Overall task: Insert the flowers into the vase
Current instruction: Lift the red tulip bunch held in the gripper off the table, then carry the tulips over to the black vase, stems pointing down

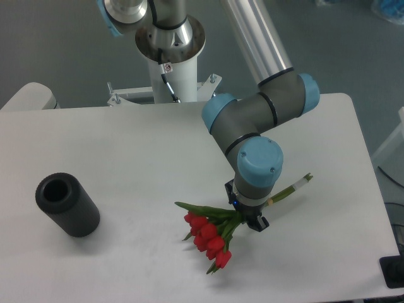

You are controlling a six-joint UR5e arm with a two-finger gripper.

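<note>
A white table (126,158) with rounded corners filled most of the view, with grey floor behind it. Nearest the camera, the flowers (211,240) hung above the tabletop right of centre, their red buds bunched at the lower left and green leaves spreading out just above them. The pale stems ran up and to the right, passed under the arm's wrist and came out beyond it, ending in a light-coloured tip. The gripper (247,218) pointed down over the stems just behind the leaves; its dark fingers stood on either side of the bundle, clamped on the stems and holding them up. The vase (67,205) stood well apart at the left side of the table, a black cylinder with its round bore showing at the top. Farther back, the arm (259,113) rose from the wrist through blue-capped joints to its white base (172,76) at the table's rear edge.
</note>
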